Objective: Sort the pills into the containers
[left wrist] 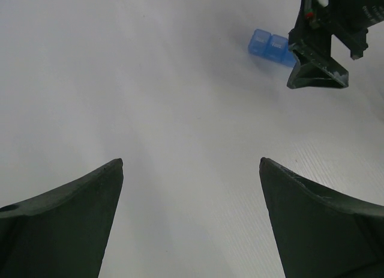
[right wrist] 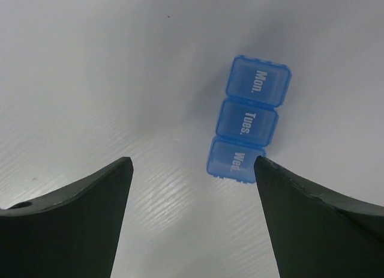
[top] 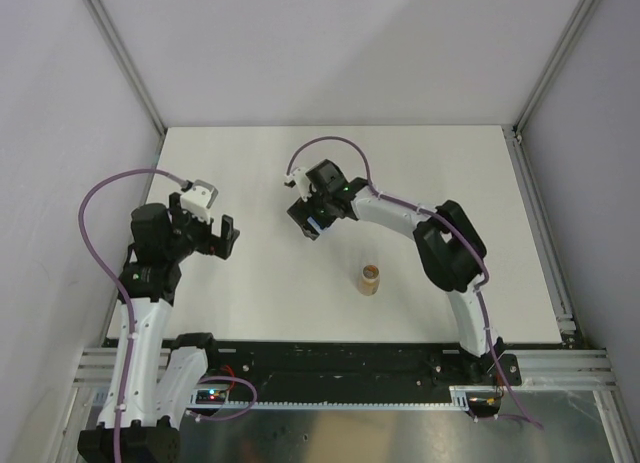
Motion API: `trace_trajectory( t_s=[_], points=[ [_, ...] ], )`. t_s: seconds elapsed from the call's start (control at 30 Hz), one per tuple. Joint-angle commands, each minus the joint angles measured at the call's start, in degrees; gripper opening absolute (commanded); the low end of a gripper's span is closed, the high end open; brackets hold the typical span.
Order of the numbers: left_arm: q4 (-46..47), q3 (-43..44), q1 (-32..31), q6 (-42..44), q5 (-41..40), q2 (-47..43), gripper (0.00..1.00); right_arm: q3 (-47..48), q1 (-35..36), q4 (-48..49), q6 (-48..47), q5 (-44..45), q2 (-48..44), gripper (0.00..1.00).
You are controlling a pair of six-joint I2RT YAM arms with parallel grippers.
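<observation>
Holds right gripper point(right wrist: 192, 161) wide open just over blue pill box point(right wrist: 249, 119) in middle of counter point(top: 480, 163), left gripper point(left wrist: 191, 161) wide open, empty, near left edge.

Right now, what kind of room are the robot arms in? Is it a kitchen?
Not a kitchen; probably a robot lab test booth. Plain pale walls on metal frame posts box in a white table with a metal mounting rail along its near edge.
</observation>
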Motion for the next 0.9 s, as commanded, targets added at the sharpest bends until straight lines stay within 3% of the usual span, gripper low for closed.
trace_trajectory(
  t_s=[0.0, 0.57, 0.87],
  points=[
    [1.0, -0.9, -0.2, 1.8, -0.3, -0.8, 0.98, 4.2, -0.8, -0.6, 1.8, 1.9, 3.0, 0.87],
    [1.2, -1.2, -0.2, 2.6, 0.2, 0.9, 0.98, 5.6, -4.2, -0.8, 0.4, 0.7, 6.2, 0.84],
    [1.3, -1.4, -0.2, 3.0, 0.2, 1.2, 0.98, 6.3, -4.5, -1.3, -1.0, -0.6, 7.6, 0.78]
  ],
)
